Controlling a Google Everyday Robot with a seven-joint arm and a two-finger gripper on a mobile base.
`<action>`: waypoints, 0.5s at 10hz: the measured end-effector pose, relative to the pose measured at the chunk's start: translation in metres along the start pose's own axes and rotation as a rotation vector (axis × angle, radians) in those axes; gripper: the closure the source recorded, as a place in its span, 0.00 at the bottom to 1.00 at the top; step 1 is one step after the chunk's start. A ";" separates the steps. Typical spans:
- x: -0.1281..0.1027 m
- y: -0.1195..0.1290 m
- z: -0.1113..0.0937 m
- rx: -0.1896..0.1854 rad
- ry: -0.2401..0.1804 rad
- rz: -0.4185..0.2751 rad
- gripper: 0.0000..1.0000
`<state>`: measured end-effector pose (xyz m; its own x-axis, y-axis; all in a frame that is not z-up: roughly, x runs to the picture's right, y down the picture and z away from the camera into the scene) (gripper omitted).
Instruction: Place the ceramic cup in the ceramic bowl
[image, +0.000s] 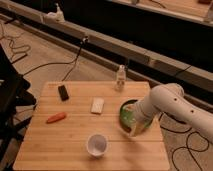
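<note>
A white robot arm's (170, 102) hand (133, 127) is hovering at the shallow green ceramic bowl (125, 115) on the wooden counter's (55, 147) right side; I cannot tell its grip. The small white ceramic cup (97, 145) is standing upright, apart, near the front edge.

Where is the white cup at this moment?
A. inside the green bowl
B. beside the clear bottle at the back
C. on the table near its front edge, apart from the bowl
C: the ceramic cup stands by itself on the table, left of the ceramic bowl, where the gripper is.
</note>
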<state>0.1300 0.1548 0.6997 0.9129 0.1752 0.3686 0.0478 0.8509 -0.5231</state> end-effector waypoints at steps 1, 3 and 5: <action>-0.002 -0.006 0.000 -0.001 0.007 0.001 0.20; -0.022 -0.016 0.004 -0.001 -0.011 -0.026 0.20; -0.052 -0.021 0.008 0.004 -0.073 -0.055 0.20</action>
<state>0.0785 0.1315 0.6978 0.8768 0.1637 0.4521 0.0952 0.8625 -0.4971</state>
